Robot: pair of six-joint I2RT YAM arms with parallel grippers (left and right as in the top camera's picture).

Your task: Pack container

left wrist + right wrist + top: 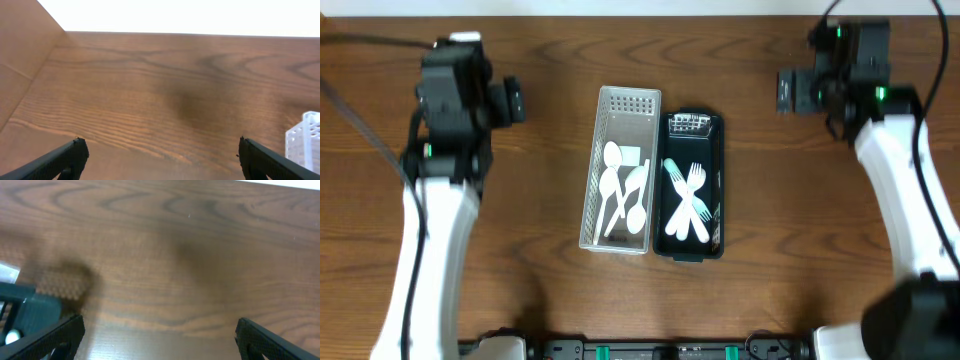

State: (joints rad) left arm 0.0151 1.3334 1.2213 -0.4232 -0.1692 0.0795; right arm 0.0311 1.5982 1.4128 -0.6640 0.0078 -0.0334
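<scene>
A white perforated container point(592, 178) sits mid-table and holds white plastic spoons point(620, 192). Right beside it a black container point(714, 150) holds white and pale teal forks point(688, 200). My left gripper point(510, 100) is raised at the far left, open and empty; its fingertips frame bare wood in the left wrist view point(159, 152), with the white container's corner point(306, 137) at the right edge. My right gripper point(788, 90) is raised at the far right, open and empty; the right wrist view point(160, 335) shows bare wood and the black container's end point(25, 310) at left.
The wooden table point(520, 250) carries only the two containers. A light wall or board point(20, 60) rises at the left of the left wrist view. Both arms' white links run down the left and right sides of the overhead view.
</scene>
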